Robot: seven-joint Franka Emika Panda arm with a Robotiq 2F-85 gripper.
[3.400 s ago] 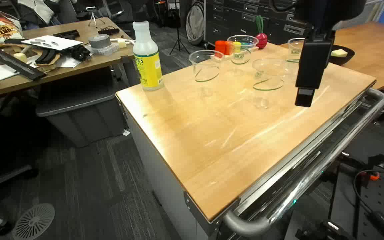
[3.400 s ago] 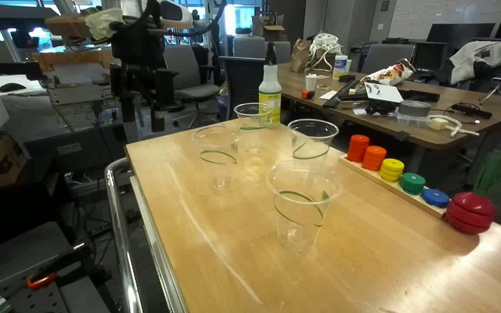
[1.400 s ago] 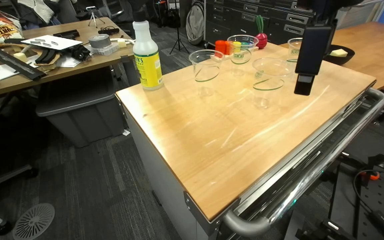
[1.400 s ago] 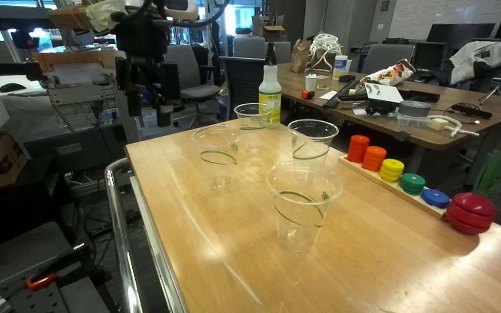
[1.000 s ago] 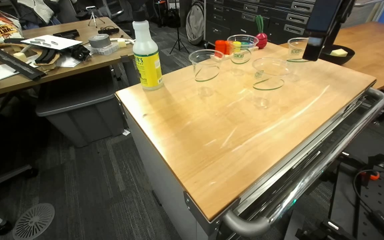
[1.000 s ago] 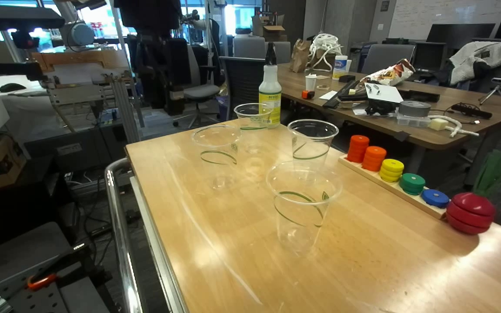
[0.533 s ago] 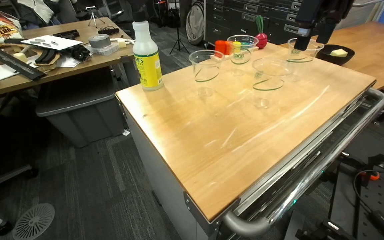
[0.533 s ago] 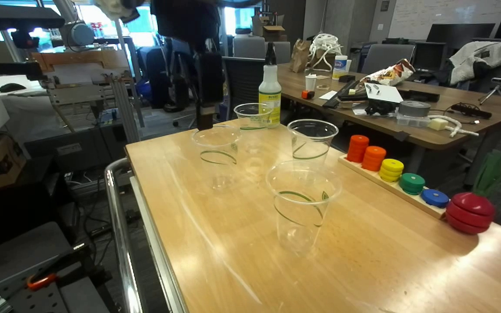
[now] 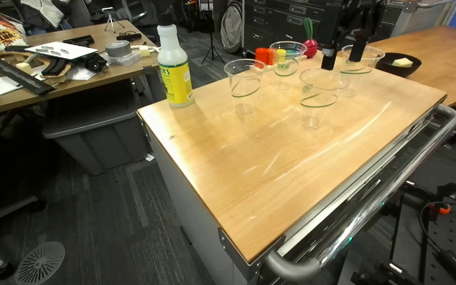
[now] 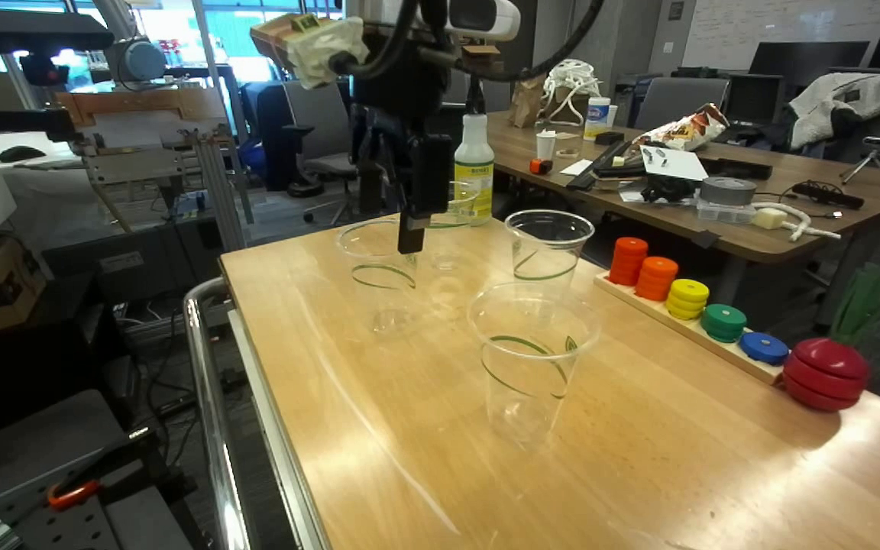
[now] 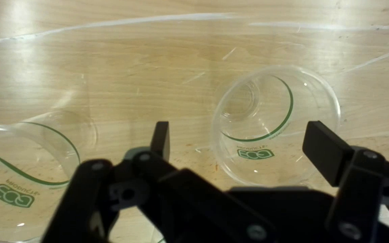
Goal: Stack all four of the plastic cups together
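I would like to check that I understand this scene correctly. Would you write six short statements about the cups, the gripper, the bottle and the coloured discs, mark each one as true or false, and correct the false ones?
1. The four plastic cups stand separately on the wooden tabletop. True.
2. The gripper has its jaws open. True.
3. One of the cups lies on its side. False: all four stand upright.
4. The bottle carries a yellow label. True.
5. The gripper is holding the bottle. False: it is well apart from the bottle and holds nothing.
6. Blue discs take the middle place of their row. False: the yellow discs do.
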